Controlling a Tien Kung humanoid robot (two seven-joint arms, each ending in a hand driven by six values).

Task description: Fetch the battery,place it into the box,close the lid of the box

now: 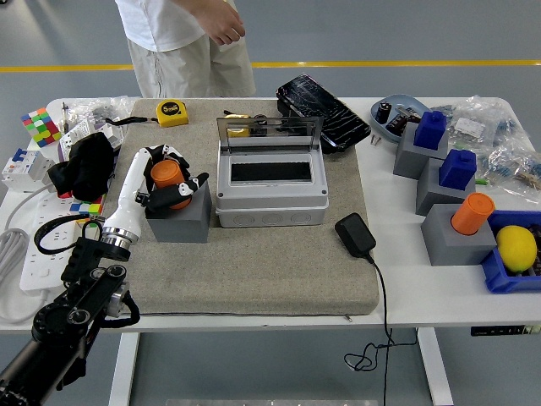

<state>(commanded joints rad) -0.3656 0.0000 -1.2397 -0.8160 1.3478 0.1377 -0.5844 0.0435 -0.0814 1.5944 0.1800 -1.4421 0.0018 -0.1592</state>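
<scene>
— One hand does the work: the left hand [166, 179] reaches in from the lower left and curls its fingers [188, 187] around the orange battery [166, 174]. Why does that battery stand up like that?

— It sits upright in a grey holder block [181, 218] on the mat [254, 262], probably so its top half is free for a side grasp. The thumb and fingers wrap it from both sides; whether it has lifted cannot be told.

— And the box [270, 194]?

— Just right of the block, its clear lid [269, 135] is propped up at the back, leaving the dark opening exposed for a drop-in.

— How does the battery look?

— It looks like a short, stubby orange cylinder, smooth and plain.

— Anyone else?

— A person [186, 34] stands at the far side, hands off the table.
</scene>
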